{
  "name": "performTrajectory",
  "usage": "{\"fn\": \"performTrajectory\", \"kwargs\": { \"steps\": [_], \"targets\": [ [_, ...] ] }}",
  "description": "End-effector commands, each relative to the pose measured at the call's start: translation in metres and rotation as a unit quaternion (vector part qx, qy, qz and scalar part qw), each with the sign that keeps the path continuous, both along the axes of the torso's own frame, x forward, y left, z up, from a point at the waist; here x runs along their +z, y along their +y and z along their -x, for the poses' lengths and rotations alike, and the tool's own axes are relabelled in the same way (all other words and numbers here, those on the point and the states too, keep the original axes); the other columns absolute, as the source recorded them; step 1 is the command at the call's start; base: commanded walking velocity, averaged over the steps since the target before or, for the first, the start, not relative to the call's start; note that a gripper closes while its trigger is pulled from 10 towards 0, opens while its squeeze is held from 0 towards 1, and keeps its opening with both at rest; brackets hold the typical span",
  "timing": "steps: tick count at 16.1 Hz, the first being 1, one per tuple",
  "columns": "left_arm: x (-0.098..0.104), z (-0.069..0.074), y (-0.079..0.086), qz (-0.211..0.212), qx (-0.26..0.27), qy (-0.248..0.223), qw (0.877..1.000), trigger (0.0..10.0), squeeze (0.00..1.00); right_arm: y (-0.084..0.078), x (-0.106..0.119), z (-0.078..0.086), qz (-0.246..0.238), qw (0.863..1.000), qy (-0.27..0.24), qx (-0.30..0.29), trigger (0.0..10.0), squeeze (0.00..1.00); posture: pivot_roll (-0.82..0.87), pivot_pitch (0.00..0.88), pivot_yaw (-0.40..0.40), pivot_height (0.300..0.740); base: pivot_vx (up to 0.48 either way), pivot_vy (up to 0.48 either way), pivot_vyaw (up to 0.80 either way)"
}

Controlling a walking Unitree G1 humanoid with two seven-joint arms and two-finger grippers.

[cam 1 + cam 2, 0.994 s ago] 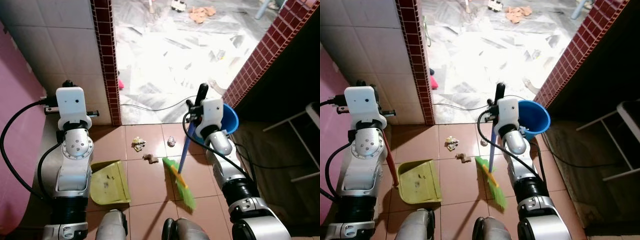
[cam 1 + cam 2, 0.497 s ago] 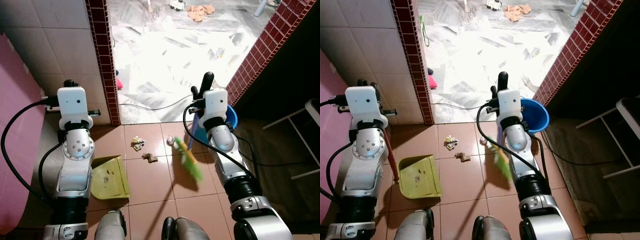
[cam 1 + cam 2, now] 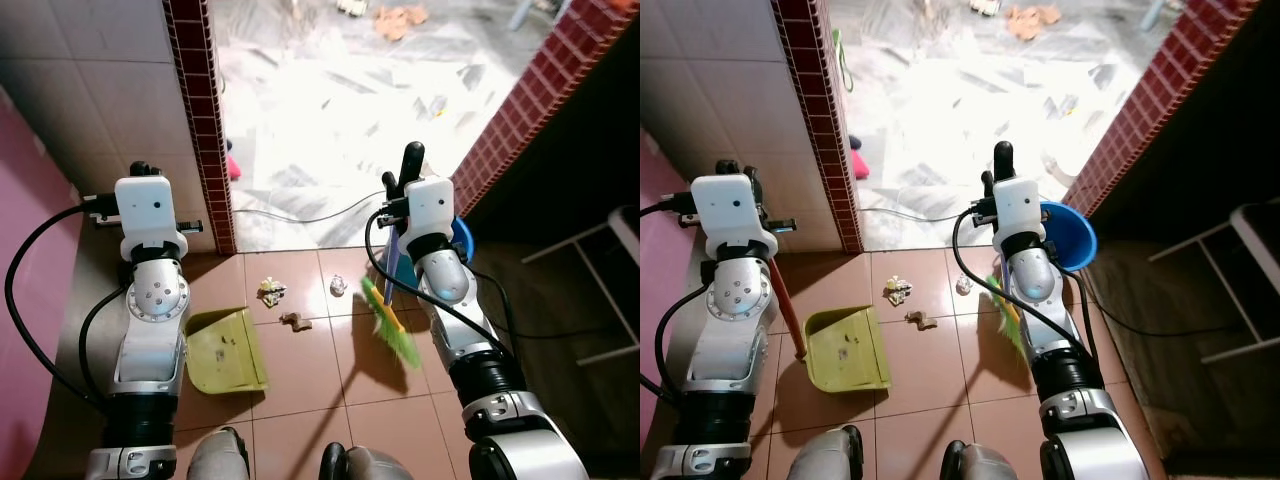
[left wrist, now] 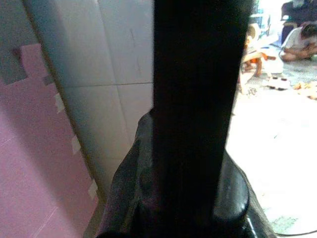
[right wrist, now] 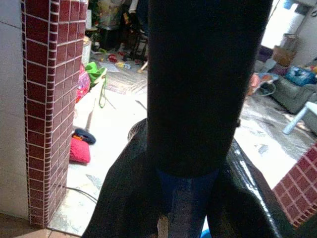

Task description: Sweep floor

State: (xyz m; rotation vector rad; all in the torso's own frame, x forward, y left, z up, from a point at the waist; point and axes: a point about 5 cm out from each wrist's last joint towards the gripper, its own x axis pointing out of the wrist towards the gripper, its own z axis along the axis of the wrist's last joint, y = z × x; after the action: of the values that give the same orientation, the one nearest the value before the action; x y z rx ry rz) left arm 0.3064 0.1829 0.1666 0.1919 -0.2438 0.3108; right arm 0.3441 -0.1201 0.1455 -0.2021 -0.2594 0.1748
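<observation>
My right gripper (image 3: 398, 196) is shut on the blue handle of a broom (image 3: 391, 262), just below its black top grip. The green bristles (image 3: 392, 327) hang tilted over the terracotta tiles, right of the litter. That litter is a crumpled paper (image 3: 269, 291), a brown scrap (image 3: 296, 321) and a small crumpled ball (image 3: 339, 286). My left gripper (image 4: 190, 148) is shut on the upright handle (image 3: 788, 312) of a yellow-green dustpan (image 3: 226, 349). The dustpan rests on the tiles left of the litter.
A blue bucket (image 3: 1066, 236) stands right behind the broom. A red brick pillar (image 3: 203, 130) and a red brick wall (image 3: 520, 110) frame a doorway onto marble floor, where a cable (image 3: 300, 218) lies. A white rack (image 3: 612, 270) stands at the right. A pink wall (image 3: 30, 300) is close at left.
The broom head has lifted off the tiles near the dustpan and swung right and forward, toward the bucket. The dustpan and the litter have stayed about where they were.
</observation>
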Motion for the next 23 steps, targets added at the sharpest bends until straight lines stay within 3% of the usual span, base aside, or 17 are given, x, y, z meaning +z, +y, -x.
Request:
{"fn": "performTrajectory", "kwargs": {
  "steps": [1, 8, 15, 20, 22, 23],
  "targets": [
    [0.01, -0.001, -0.005, -0.005, -0.012, -0.024, 1.0, 10.0, 0.0, -0.002, 0.013, -0.001, 0.002, 0.999, -0.035, -0.002, 10.0, 0.0, 0.03, 0.137, -0.103, 0.74, 0.454, 0.0, 0.0],
    [0.011, -0.002, -0.005, -0.011, -0.011, -0.025, 1.0, 10.0, 0.0, 0.004, 0.009, 0.001, 0.006, 0.999, -0.032, 0.018, 10.0, 0.0, 0.03, 0.131, -0.103, 0.74, 0.384, 0.0, 0.0],
    [0.004, 0.001, -0.002, -0.026, 0.009, -0.016, 0.999, 10.0, 0.0, 0.008, 0.005, 0.003, -0.01, 0.999, -0.021, 0.037, 10.0, 0.0, 0.03, 0.134, -0.112, 0.74, 0.0, 0.0, 0.0],
    [-0.013, -0.003, 0.001, -0.032, 0.017, 0.013, 0.999, 10.0, 0.0, 0.008, -0.002, 0.005, -0.017, 0.999, -0.002, 0.036, 10.0, 0.0, 0.03, 0.17, -0.117, 0.74, 0.0, 0.0, 0.0],
    [-0.019, -0.007, -0.004, -0.026, 0.01, 0.018, 0.999, 10.0, 0.0, 0.008, -0.007, 0.006, -0.039, 0.999, 0.017, 0.033, 10.0, 0.0, 0.02, 0.18, -0.116, 0.74, 0.0, 0.0, 0.0],
    [-0.025, -0.011, -0.009, -0.01, -0.003, 0.03, 1.0, 10.0, 0.0, 0.006, -0.014, 0.004, -0.099, 0.993, 0.059, 0.015, 10.0, 0.0, 0.01, 0.184, -0.114, 0.74, 0.0, 0.0, 0.0]
  ]
}}
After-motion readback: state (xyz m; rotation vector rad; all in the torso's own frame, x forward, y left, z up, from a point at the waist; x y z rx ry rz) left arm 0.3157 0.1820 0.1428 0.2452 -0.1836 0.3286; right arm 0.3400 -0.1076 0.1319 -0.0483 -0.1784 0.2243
